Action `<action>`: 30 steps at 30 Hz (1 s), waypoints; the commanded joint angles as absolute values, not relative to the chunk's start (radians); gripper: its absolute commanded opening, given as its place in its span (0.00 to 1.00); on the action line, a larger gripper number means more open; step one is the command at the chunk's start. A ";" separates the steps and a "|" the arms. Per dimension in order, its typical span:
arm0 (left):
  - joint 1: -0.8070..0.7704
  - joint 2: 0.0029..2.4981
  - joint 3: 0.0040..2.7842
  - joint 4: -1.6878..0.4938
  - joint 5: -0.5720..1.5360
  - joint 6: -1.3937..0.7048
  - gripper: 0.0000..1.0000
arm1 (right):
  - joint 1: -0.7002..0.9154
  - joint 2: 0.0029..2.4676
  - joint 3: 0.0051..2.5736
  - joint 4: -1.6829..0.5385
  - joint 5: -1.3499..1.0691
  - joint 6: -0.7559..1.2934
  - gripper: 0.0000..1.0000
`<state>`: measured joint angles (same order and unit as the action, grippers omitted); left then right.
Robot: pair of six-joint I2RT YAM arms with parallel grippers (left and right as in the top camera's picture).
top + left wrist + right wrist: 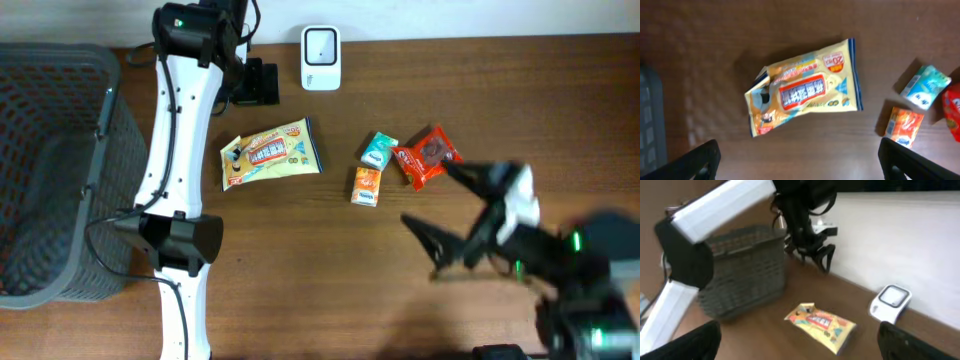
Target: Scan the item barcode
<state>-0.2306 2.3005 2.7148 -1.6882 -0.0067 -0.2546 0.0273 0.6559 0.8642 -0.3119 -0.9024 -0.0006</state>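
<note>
A yellow snack packet [270, 152] [805, 92] [821, 325] lies flat on the brown table, left of centre. The white barcode scanner [321, 45] [891, 300] stands at the table's back edge. My left gripper [258, 85] [800, 161] hangs open above the packet with nothing between its fingers; in the right wrist view the left gripper [815, 252] is well clear of the table. At the front right, my right gripper [450, 212] [800, 342] is open and empty, pointing toward the packet and the scanner.
A teal box [379, 149] [926, 86], an orange box [367, 186] [905, 126] and a red packet [427, 155] [954, 112] lie right of centre. A grey mesh basket [50, 170] [740, 270] stands at the far left. The left arm's white links [175, 150] run beside it.
</note>
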 commanded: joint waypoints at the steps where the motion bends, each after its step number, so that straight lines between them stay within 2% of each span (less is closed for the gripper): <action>1: -0.230 2.305 2.716 -1.688 -0.022 -0.253 1.00 | 0.026 1.011 1.033 -0.359 -1.439 -0.019 0.98; 2: -0.230 2.305 2.716 -1.688 -0.023 -0.252 0.83 | 0.030 1.125 1.033 -0.312 -1.551 0.003 0.98; 3: -0.230 2.307 2.716 -1.688 -0.023 -0.252 0.72 | 0.043 1.225 1.034 -0.286 -1.468 0.132 0.99; 4: -0.230 2.309 2.716 -1.688 -0.023 -0.252 0.70 | 0.061 1.287 1.034 -0.276 -1.313 0.252 0.87; 5: -0.230 2.309 2.716 -1.688 -0.023 -0.252 0.62 | 0.108 1.349 1.034 -0.277 -1.032 0.387 0.52; 6: -0.230 2.309 2.716 -1.688 -0.023 -0.252 0.54 | 0.155 1.380 1.034 -0.276 -0.829 0.477 0.38; 7: -0.230 2.309 2.716 -1.688 -0.023 -0.252 0.46 | 0.188 1.403 1.044 -0.281 -0.707 0.503 0.30; 8: -0.230 2.311 2.716 -1.688 -0.023 -0.252 0.30 | 0.235 1.457 1.084 -0.310 -0.577 0.530 0.12; 9: -0.230 2.312 2.716 -1.688 -0.026 -0.253 0.21 | 0.266 1.528 1.140 -0.330 -0.529 0.552 0.04; 11: -0.230 2.324 2.716 -1.688 -0.026 -0.253 0.11 | 0.301 1.689 1.264 -0.337 -0.529 0.551 0.04; 12: -0.230 2.339 2.716 -1.688 -0.026 -0.253 0.00 | 0.319 1.806 1.357 -0.336 -0.532 0.551 0.04; 14: -0.230 2.359 2.714 -1.688 -0.026 -0.253 0.00 | 0.362 1.994 1.497 -0.295 -0.552 0.521 0.04; 16: -0.230 2.360 2.704 -1.688 -0.086 -0.282 0.00 | 0.395 2.101 1.527 -0.167 -0.565 0.522 0.04; 19: -0.230 2.360 2.703 -1.688 -0.129 -0.303 0.00 | 0.429 2.155 1.527 -0.046 -0.545 0.522 0.04; 23: -0.231 2.360 2.703 -1.688 -0.128 -0.303 0.00 | 0.528 2.217 1.527 0.017 -0.364 0.525 0.04; 25: -0.231 2.360 2.703 -1.688 -0.128 -0.303 0.00 | 0.537 2.246 1.526 0.028 -0.275 0.591 0.04; 28: -0.231 2.360 2.703 -1.688 -0.128 -0.303 0.01 | 0.534 2.291 1.526 0.030 -0.274 0.596 0.04; 30: -0.231 2.360 2.703 -1.688 -0.128 -0.302 0.02 | 0.517 2.305 1.526 -0.088 -0.160 0.596 0.04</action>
